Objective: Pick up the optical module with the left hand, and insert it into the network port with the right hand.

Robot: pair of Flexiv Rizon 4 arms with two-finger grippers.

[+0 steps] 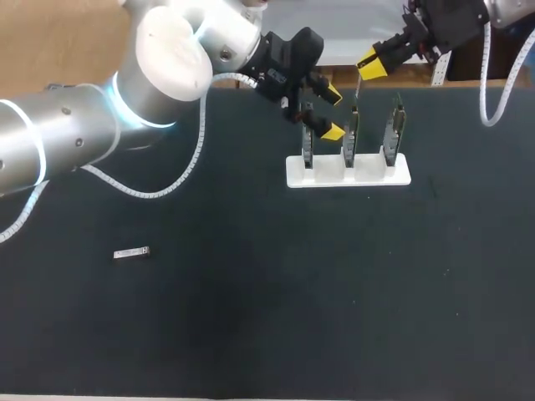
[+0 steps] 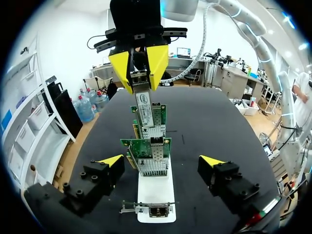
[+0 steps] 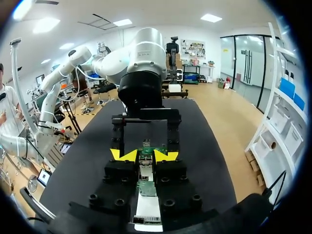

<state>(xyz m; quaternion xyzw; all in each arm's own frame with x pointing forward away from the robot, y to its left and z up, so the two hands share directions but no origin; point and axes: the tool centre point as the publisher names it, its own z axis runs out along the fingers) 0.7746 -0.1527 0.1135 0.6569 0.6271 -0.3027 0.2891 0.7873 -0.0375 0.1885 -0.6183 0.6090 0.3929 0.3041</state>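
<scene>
Cards stand upright in a white holder [image 1: 368,176], one in each of its three slots: a left card [image 1: 308,150], a middle card [image 1: 351,138] and a right card [image 1: 394,134]. The holder sits on the black counter [image 1: 251,317] near the far edge, a little right of the middle, with its long side running along that edge.

The right arm [image 1: 456,23] comes in over the far right corner. The right jaws are closed on the optical module [image 2: 139,82], their yellow fingertips [image 2: 119,66] pressing it from two sides. The silver module hangs downward above the row of cards. In the head view it is over the middle card, but it cannot be told whether its lower end touches a card.

The left arm [image 1: 75,134] reaches across from the left edge to the holder's left end. The left jaws are spread wide and grip nothing. Their fingertips [image 2: 111,161] stand on either side of the holder, apart from it, with the middle card between them.

A small silver piece [image 1: 132,252] lies flat on the counter toward the left edge, well apart from the holder.
</scene>
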